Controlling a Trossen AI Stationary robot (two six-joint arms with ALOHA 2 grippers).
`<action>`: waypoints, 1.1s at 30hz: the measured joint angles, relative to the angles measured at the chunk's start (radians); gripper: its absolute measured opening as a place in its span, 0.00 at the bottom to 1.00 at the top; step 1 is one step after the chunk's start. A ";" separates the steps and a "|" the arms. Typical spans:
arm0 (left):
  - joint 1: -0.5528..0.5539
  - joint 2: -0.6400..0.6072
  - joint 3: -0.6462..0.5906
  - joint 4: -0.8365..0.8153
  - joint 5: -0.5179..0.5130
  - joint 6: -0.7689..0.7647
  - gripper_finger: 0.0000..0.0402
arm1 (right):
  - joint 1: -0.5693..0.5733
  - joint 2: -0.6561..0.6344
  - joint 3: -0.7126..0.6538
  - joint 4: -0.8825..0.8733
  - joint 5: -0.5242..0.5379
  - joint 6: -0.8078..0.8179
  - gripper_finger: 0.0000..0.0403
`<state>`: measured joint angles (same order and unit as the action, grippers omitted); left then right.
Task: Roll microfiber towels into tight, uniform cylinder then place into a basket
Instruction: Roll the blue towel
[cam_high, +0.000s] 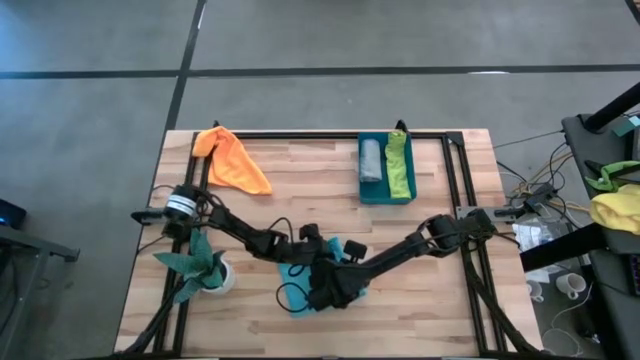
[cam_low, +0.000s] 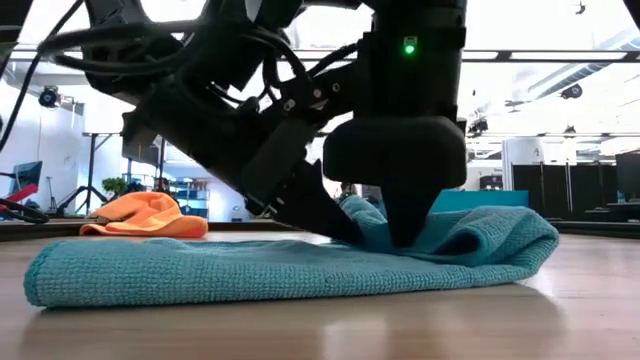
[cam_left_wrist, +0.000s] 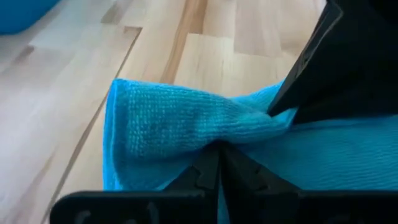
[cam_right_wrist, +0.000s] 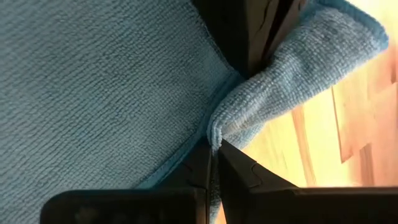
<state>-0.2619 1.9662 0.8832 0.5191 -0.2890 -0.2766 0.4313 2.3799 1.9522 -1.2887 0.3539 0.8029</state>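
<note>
The turquoise towel (cam_low: 250, 270) lies spread on the table's near middle, and its end by the grippers is bunched up into a raised fold (cam_low: 490, 240). Both grippers are shut on that end, close together. My left gripper (cam_low: 350, 236) slants in low, while my right gripper (cam_low: 405, 240) points steeply down. In the high view the arms cover most of the turquoise towel (cam_high: 292, 272). The orange towel (cam_high: 232, 160) lies loose at the far left. The basket (cam_high: 385, 196) at the far right holds a rolled grey towel (cam_high: 370, 160) and a lime green towel (cam_high: 399, 165). My left gripper pinches a gathered fold of the turquoise towel (cam_left_wrist: 214, 134) between its two fingers, slanting down from the table's left. The cloth is drawn into creases at the pinch and fans out beyond it; the rest lies on the table. My right gripper pinches the towel's hemmed edge (cam_right_wrist: 214, 132) between its two fingers from above, pointing steeply down. The cloth beside the pinch curls over into a soft loop (cam_right_wrist: 298, 68); the flat part lies on the table.
A leafy plant in a white pot (cam_high: 205, 268) stands at the near left beside my left arm. A black frame (cam_high: 300, 134) runs along the table's far edge and sides. Bare wood lies between the towel and the basket.
</note>
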 joint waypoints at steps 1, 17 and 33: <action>0.000 -0.001 -0.001 0.003 0.000 0.017 0.00 | 0.000 -0.001 0.000 0.004 0.001 -0.001 0.03; 0.021 0.023 -0.027 0.142 0.028 0.187 0.00 | 0.000 -0.050 0.002 0.046 -0.009 -0.045 0.22; 0.019 0.023 -0.026 0.121 0.064 0.178 0.00 | 0.011 -0.414 -0.342 0.149 -0.015 -0.351 0.42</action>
<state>-0.2424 1.9896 0.8570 0.6405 -0.2247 -0.0987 0.4427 1.9657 1.6104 -1.1394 0.3393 0.4523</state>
